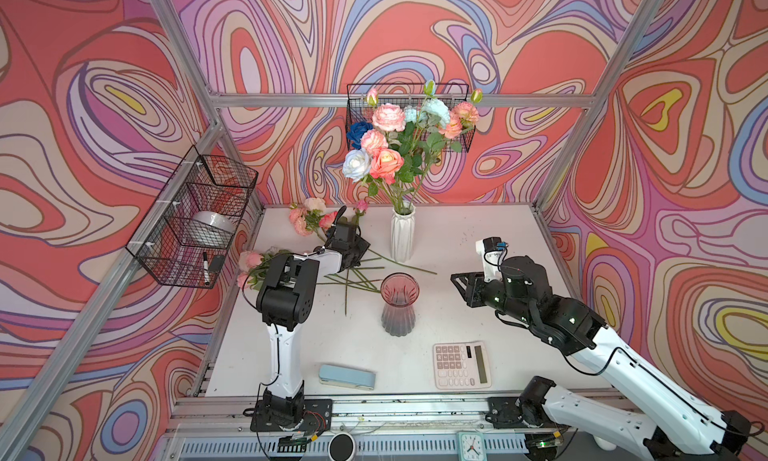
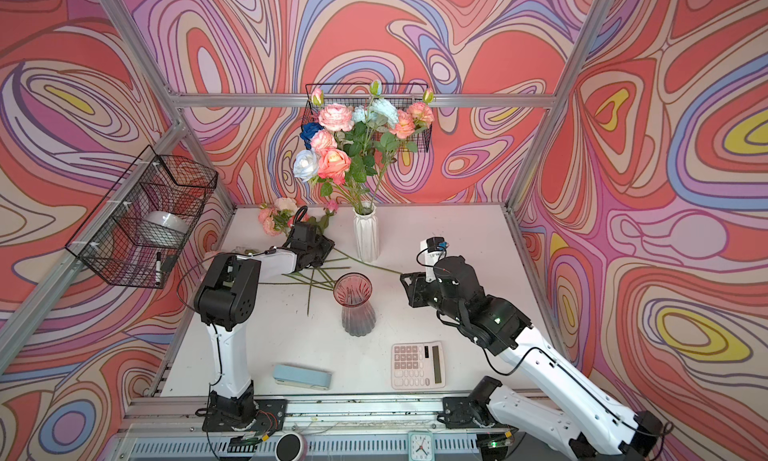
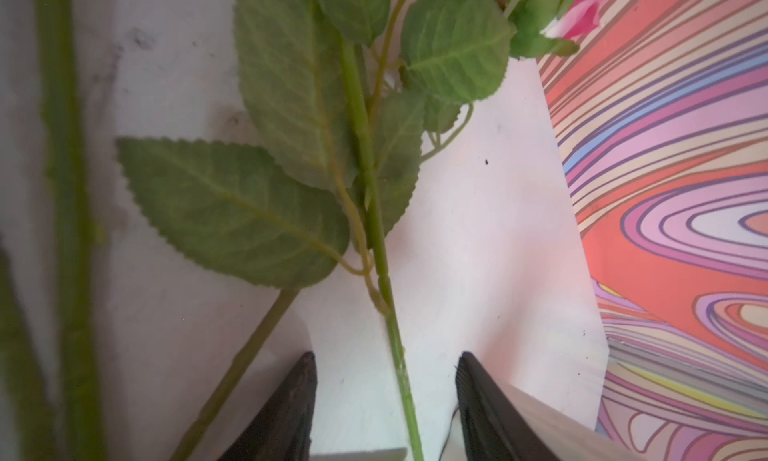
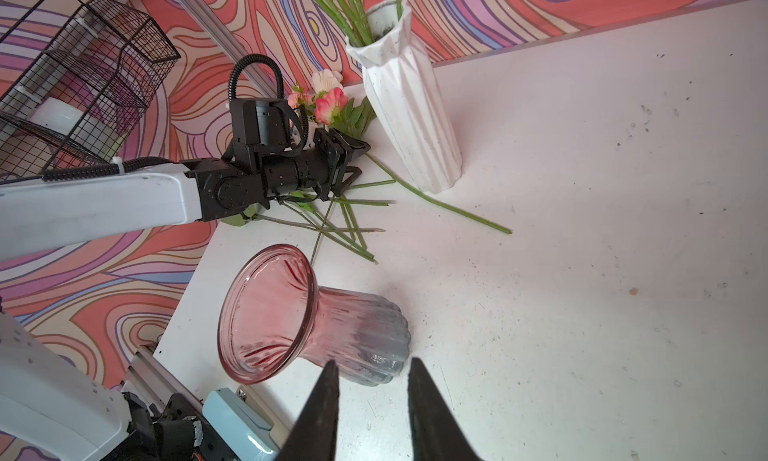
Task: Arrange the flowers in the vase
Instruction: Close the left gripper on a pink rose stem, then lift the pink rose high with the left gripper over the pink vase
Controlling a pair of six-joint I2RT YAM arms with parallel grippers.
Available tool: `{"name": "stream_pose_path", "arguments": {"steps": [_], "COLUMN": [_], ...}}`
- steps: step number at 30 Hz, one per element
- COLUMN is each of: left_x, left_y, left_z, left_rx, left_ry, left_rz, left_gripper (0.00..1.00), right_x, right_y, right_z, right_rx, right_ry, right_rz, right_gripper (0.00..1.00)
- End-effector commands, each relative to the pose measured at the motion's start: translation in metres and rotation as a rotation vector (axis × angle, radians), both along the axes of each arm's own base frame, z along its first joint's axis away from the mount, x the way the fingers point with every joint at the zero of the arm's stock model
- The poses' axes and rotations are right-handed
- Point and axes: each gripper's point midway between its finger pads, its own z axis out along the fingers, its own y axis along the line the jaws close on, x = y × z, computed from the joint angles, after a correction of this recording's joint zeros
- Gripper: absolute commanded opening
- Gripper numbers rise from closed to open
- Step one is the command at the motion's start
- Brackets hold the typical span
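Looks like we're at the pick-up step. The left claw (image 3: 386, 357) is down over the loose flowers (image 1: 309, 224) piled near the far left corner of the desk (image 1: 478, 230). Its jaws are apart, and one green stem (image 3: 374, 230) runs between the fingers, roughly centred but not pinched as far as the wrist view shows. The leaves start just past the tips, and a second stem lies just outside one finger. So my guess for the next move is to clamp on that bare stretch without catching the neighbour and lift it clear of the tangle. Then tip it upright and feed the cut end into the white vase (image 1: 402, 234) at the middle of the far edge, which already holds a big bunch (image 1: 395, 139). That neck looks crowded, so threading it in could be fiddly. The right claw (image 4: 374, 362) hangs with jaws apart and nothing in them, near the empty pink vase (image 1: 399, 305) mid-desk, well apart from the pile.
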Motion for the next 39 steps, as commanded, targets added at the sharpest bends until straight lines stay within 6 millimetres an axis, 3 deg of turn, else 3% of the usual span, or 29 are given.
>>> {"name": "stream_pose_path", "arguments": {"steps": [1,9,15,22,28,34,39], "left_x": [0.005,-0.002,0.0,0.014,0.016,-0.004,-0.028], "left_y": [0.001,0.001,-0.002,-0.019,-0.026,-0.011,0.003], "left_z": [-0.015,-0.046,-0.044,-0.006,0.042,0.084,0.103], "left_rx": [-0.013,0.009,-0.015,-0.083,-0.132,-0.121,-0.102], "left_ry": [0.045,0.147,0.125,0.017,-0.082,-0.164,-0.191], "left_rz": [0.07,0.08,0.073,0.05,0.039,0.074,0.097], "left_gripper": [0.51,0.33,0.16,0.0,0.0,0.0,0.0], "right_x": [0.0,0.001,0.001,0.0,-0.002,-0.005,-0.006], "right_y": [-0.007,-0.013,-0.015,-0.017,-0.021,-0.023,-0.022], "right_z": [-0.009,-0.006,-0.004,-0.003,-0.001,0.005,0.008], "right_rx": [-0.045,-0.065,-0.068,-0.067,-0.071,-0.055,-0.041], "right_ry": [-0.001,-0.015,-0.022,-0.025,-0.028,-0.04,-0.044], "right_rz": [-0.022,-0.042,-0.047,-0.052,-0.06,-0.062,-0.058], "right_gripper": [0.29,0.27,0.26,0.25,0.25,0.25,0.25]}}
